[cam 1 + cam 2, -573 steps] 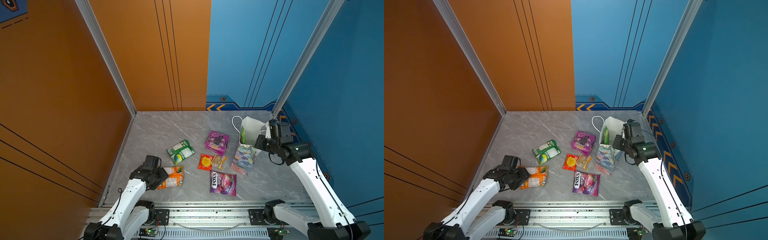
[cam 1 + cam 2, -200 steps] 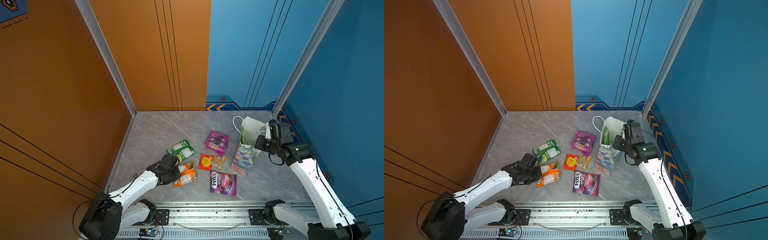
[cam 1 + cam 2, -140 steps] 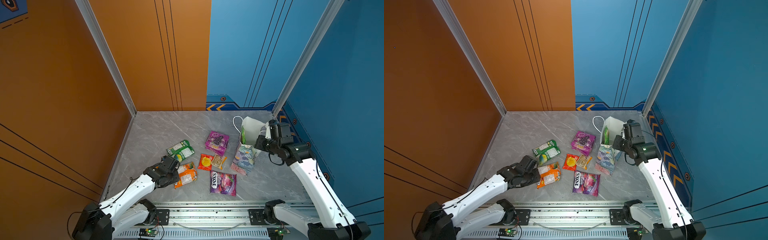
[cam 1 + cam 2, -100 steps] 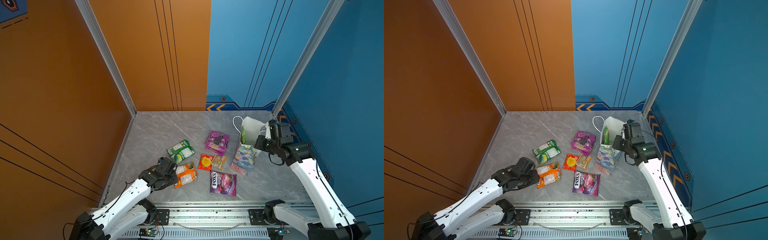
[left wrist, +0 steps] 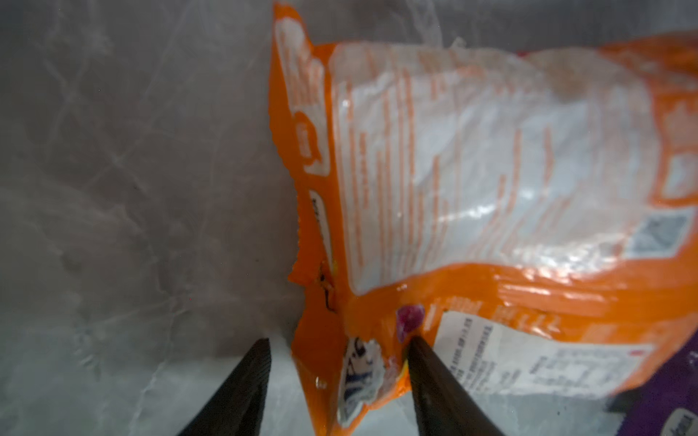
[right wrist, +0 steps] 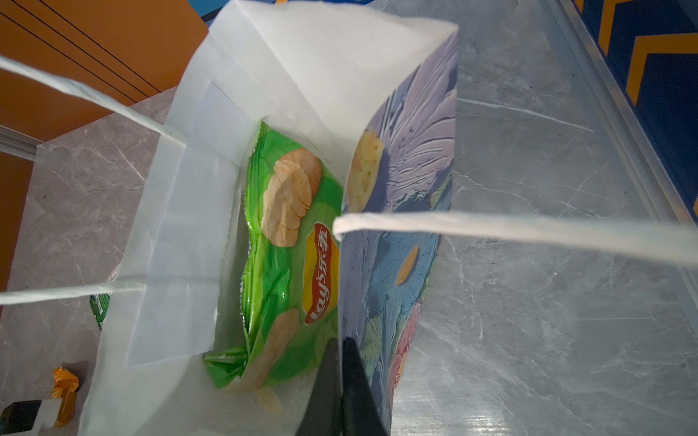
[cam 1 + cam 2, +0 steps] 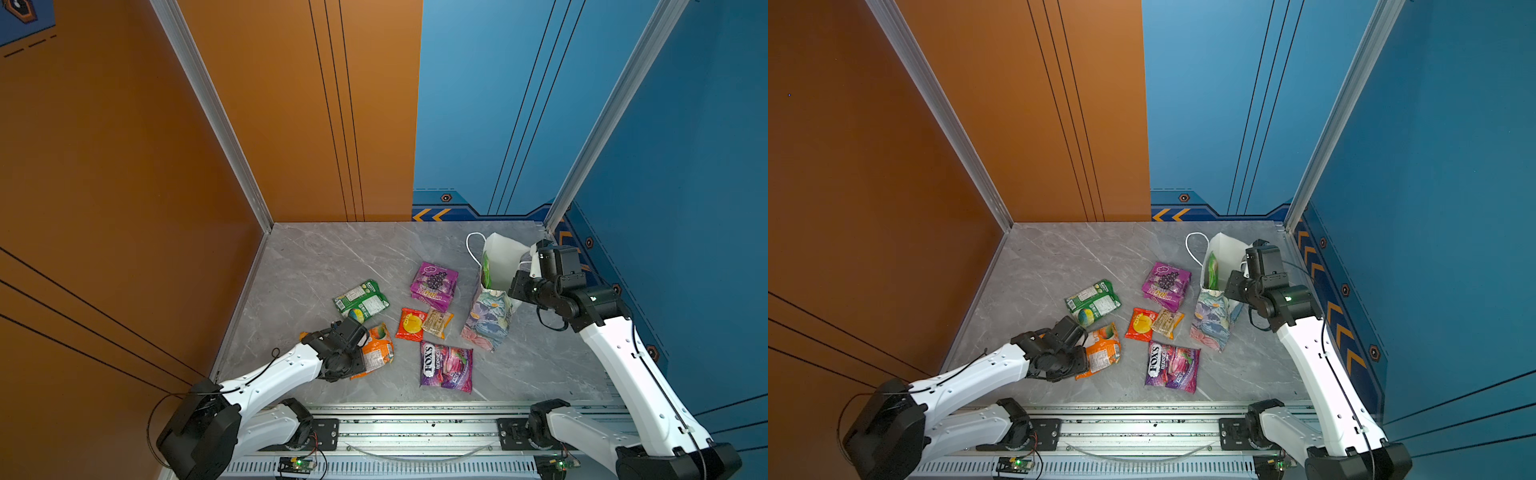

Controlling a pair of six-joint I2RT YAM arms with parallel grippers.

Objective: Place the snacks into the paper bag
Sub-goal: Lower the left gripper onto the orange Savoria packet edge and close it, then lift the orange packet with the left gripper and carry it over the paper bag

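The orange packet lies on the grey floor. My left gripper is open, one finger on the packet's corner and the other beside it. The paper bag stands upright at the right. My right gripper is shut on its floral wall. A green chip bag sits inside it. On the floor lie a green packet, a purple packet, a red packet, a tan bar and a purple Fox's packet.
Orange wall panels close the left side, blue ones the right, and the back is half orange, half blue. A metal rail with both arm bases runs along the front edge. The bag's white cord handles stretch across the right wrist view.
My left gripper has opened and let go of the orange packet, which stays where it was dragged, nearer the other snacks. The right arm and the bag have not moved.
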